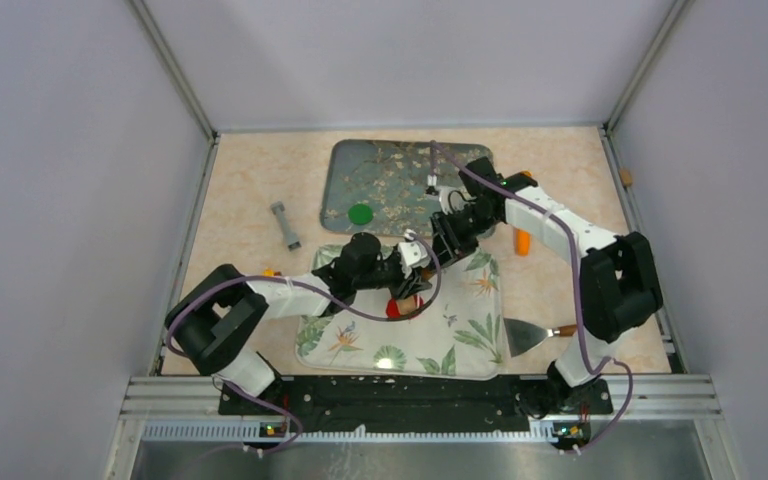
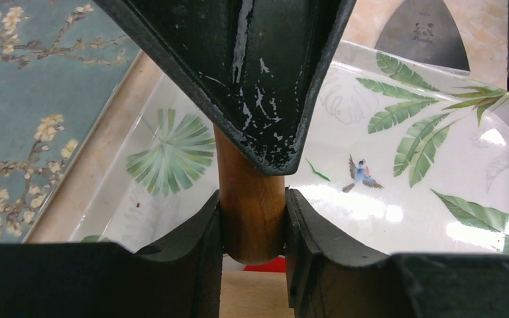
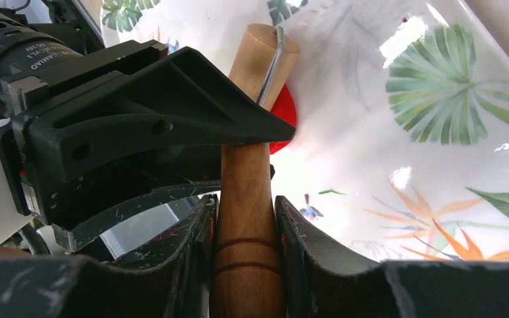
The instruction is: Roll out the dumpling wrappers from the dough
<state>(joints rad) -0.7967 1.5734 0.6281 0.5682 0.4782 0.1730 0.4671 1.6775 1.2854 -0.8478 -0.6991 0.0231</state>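
A wooden rolling pin (image 3: 246, 199) lies over the white leaf-print tray (image 1: 430, 345), and both grippers hold it. My left gripper (image 1: 415, 272) is shut on one handle (image 2: 252, 212). My right gripper (image 1: 450, 235) is shut on the other end (image 3: 246, 258). A red clay disc (image 1: 396, 308) lies on the tray under the pin's far tip. Only its rounded edge shows in the right wrist view (image 3: 286, 112), and a sliver in the left wrist view (image 2: 270, 265). A green wrapper (image 1: 360, 214) lies flat on the blue blossom tray (image 1: 390, 165).
A metal scraper (image 1: 527, 336) lies right of the white tray. It also shows in the left wrist view (image 2: 424, 30). An orange piece (image 1: 522, 242) lies near the right arm. A grey cylinder (image 1: 285, 226) lies left of the trays.
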